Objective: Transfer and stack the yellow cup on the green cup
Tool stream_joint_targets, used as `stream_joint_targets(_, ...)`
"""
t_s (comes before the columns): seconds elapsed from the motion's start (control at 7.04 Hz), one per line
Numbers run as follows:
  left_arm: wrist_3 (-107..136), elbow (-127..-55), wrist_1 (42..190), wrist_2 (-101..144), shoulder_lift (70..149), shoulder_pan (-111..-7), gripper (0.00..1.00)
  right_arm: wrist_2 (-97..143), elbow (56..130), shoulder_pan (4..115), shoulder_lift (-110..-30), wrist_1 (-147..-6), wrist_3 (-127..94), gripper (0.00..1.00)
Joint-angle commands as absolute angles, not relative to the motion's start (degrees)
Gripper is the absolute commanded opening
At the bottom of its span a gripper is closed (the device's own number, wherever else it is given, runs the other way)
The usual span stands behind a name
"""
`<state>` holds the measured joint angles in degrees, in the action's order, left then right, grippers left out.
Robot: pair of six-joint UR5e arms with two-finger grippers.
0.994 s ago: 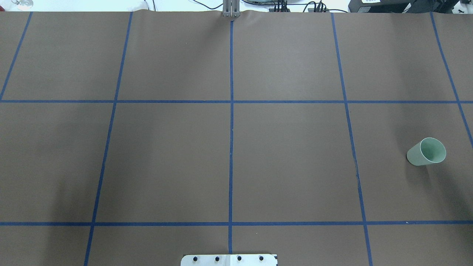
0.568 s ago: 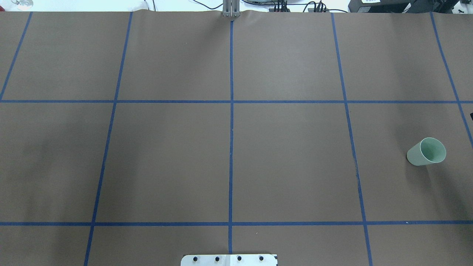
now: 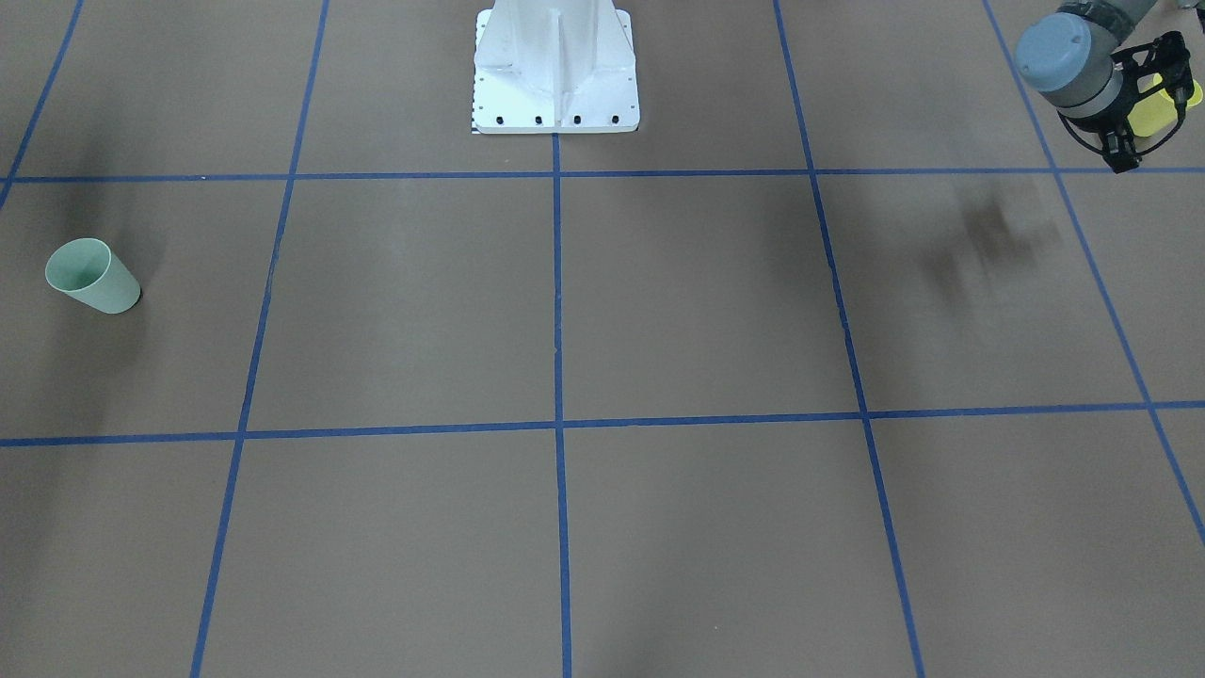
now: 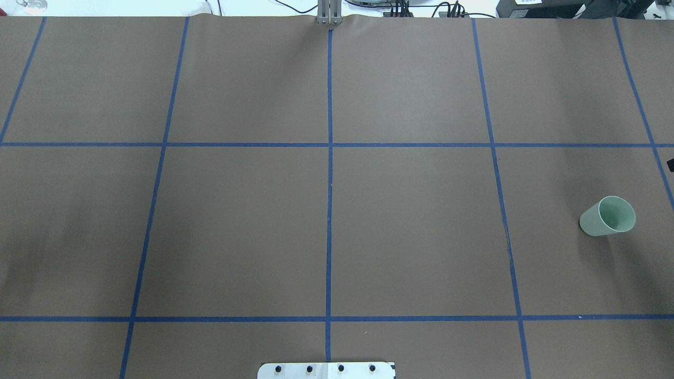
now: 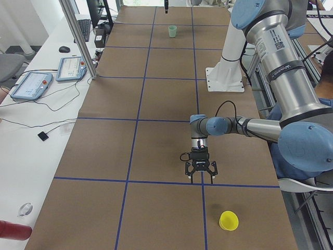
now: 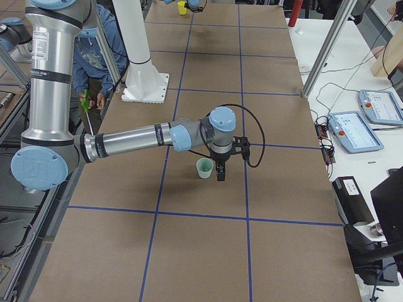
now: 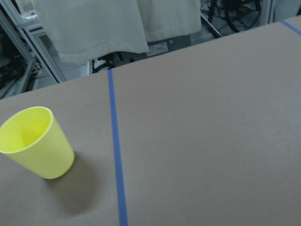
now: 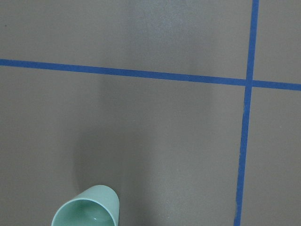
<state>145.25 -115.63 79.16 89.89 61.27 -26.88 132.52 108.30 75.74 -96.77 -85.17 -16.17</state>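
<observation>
The yellow cup stands upright on the brown table, at the lower left of the left wrist view. In the exterior left view it sits near the table's end. My left gripper hovers open and empty a short way from it. In the front view the open gripper overlaps the yellow cup. The green cup stands upright at the right of the table. My right gripper hangs just beside the green cup; it is open.
Blue tape lines divide the brown table into squares. The white robot base stands at the middle of the robot's edge. A metal post and tablets sit on the operators' side. A person sits behind the robot.
A small dark piece of my right gripper has come into the right edge of the overhead view. The shadow on the left of the table has shifted. The green cup has not moved.
</observation>
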Motion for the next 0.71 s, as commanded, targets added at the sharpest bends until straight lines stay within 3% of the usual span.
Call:
stream_joint_targets(0.0, 157.37, -113.22, 74.98, 90.52, 61.0, -17.8, 1.0, 132.45, 108.02, 75.24, -96.94, -84.64, -16.17, 1.0)
stream_joint_targets(0.57, 162.67, -105.67, 74.61, 90.53, 61.35, -15.12, 1.0, 132.63, 108.28, 75.32, -97.38, -84.55, -16.17, 1.0)
